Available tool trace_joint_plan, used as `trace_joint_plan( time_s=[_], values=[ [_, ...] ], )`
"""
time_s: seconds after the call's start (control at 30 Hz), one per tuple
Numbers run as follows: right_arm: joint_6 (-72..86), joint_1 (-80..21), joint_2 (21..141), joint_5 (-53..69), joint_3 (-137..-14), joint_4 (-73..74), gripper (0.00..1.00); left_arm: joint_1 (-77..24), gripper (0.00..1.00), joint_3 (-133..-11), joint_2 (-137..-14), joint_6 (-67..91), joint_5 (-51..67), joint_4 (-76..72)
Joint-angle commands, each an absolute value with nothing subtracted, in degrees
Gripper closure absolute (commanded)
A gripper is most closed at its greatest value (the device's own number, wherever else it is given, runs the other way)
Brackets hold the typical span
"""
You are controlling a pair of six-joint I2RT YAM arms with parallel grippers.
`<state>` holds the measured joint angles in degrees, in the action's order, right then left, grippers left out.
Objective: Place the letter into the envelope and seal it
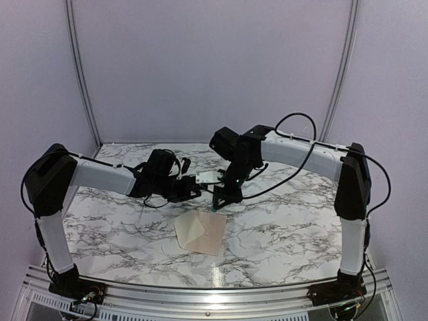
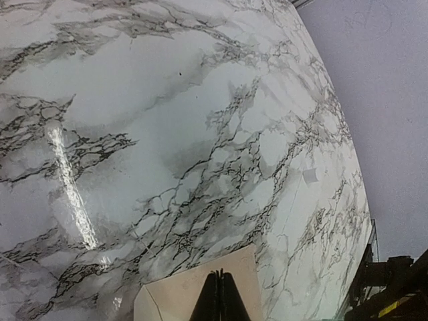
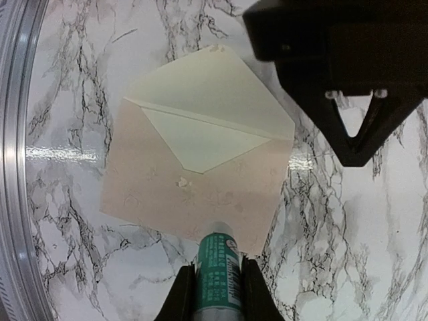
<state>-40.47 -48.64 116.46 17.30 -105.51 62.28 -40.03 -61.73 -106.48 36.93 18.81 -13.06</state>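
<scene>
Envelope (image 3: 194, 180): flat on surface (image 3: 348, 254), flap open, long axis crosswise, directly ahead of glue stick (image 3: 217, 274) clamped in right fingers (image 3: 180, 302). Left fingers (image 2: 211, 304) pinched shut alongside.

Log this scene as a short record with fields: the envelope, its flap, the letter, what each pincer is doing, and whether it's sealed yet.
surface: marble-patterned table
envelope: lying flat on the table
flap: open, laid back flat
letter: not separately visible; cannot tell if it is inside
right pincer: shut on a glue stick, tip at the envelope's edge
left pincer: shut, over a corner of the envelope; contact unclear
sealed: not yet
</scene>
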Motion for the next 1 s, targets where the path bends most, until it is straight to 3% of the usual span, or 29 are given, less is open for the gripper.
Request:
trace_joint_plan(
  time_s=[0.0,0.37,0.97],
  values=[
    [-39.96,-49.05,116.79,16.04,-108.47,63.63,1.0,-39.81,1.0,-66.48,-110.71,38.29,23.77,-5.32],
    [-39.31,-51.74,119.31,15.68,-106.45,61.94,1.0,-39.9,1.0,-68.76,-116.37,37.43,28.66,-1.85],
    [-38.68,-52.8,125.49,14.94,-107.39,59.44,1.0,-39.99,1.0,-68.37,-118.65,35.87,25.38,-0.26]
  ],
)
